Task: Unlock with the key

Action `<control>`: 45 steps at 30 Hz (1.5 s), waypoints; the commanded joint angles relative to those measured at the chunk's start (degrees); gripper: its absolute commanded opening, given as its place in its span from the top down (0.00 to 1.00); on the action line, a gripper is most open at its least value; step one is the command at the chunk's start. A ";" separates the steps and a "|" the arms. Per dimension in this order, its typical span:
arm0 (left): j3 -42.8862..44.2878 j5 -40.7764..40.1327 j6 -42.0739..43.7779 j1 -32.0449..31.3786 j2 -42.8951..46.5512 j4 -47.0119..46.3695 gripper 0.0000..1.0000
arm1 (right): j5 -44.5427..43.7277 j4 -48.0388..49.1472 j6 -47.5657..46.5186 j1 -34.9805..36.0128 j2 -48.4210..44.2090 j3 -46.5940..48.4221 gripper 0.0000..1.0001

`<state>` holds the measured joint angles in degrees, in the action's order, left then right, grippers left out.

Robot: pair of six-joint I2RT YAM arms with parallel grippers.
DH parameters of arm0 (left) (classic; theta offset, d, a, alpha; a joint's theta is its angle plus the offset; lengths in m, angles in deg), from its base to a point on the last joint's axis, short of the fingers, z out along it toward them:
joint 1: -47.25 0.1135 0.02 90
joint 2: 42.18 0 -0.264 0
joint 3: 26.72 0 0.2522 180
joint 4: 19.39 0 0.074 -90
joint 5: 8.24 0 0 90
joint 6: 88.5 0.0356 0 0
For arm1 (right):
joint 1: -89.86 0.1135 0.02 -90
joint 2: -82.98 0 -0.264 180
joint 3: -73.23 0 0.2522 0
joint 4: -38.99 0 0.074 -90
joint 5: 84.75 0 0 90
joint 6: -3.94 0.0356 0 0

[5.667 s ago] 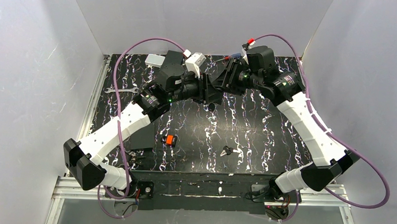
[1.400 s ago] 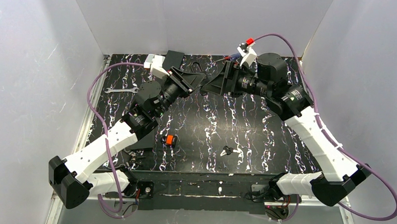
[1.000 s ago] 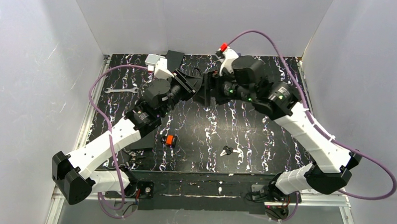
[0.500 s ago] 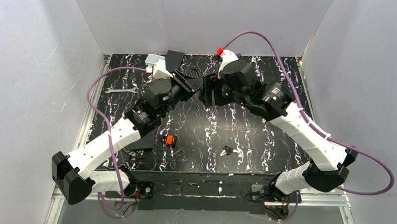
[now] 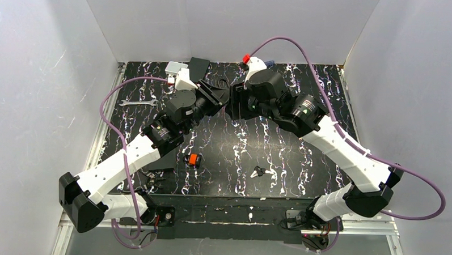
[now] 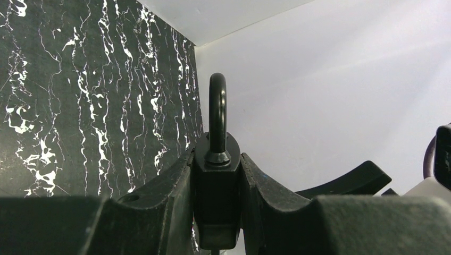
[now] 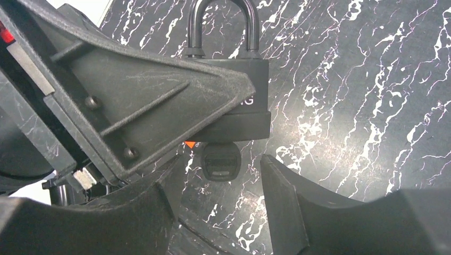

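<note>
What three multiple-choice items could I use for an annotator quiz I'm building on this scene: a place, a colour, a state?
1. The black padlock is: A lying loose; B clamped in the left gripper; C hung on a hook.
2. The small block on the table is: A orange; B green; C blue.
3. The jaws of the right gripper are: A shut on the block; B shut empty; C open, flanking the key.
Answers: B, the left wrist view shows it squeezing the lock body; A, plain from above; C, gaps show either side of the key head.
</note>
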<state>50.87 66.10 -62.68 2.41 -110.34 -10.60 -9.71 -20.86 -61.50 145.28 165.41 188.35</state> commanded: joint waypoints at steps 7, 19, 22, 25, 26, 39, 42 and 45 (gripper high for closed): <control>2.55 -1.34 -1.22 -0.95 3.57 -3.99 1.00 | -2.23 5.64 -2.32 -0.05 0.07 -1.64 0.48; 1.40 -2.70 -1.13 -1.96 4.71 -3.99 1.00 | -0.77 5.82 -1.49 -0.05 -0.13 -3.32 0.48; 1.14 -3.08 -1.14 -2.28 5.03 -3.99 1.00 | -0.96 6.13 -1.43 -0.05 -0.29 -3.60 0.57; 0.70 -3.45 -1.29 -2.56 5.32 -3.99 1.00 | -1.29 6.36 -1.43 -0.05 -0.60 -3.79 0.70; 0.62 -3.57 -1.38 -2.72 5.44 -3.99 1.00 | -1.36 6.48 -1.44 -0.05 -0.68 -3.92 0.74; -1.40 -1.73 -0.07 -4.48 8.13 -4.12 1.00 | -2.45 7.87 -0.57 -0.71 -1.84 -1.61 0.99; -2.68 -0.95 -0.28 -4.74 9.62 -4.23 1.00 | 0.02 8.72 -0.18 -1.50 -2.32 -1.76 0.99; -3.99 -0.05 -0.76 -4.73 11.04 -5.17 1.00 | 2.57 10.97 0.94 -2.07 -4.09 -3.74 0.99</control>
<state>47.46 62.89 -63.07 -0.85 -105.14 -10.34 -5.71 -16.53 -61.59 145.74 165.00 184.61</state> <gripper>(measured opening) 0.284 0.392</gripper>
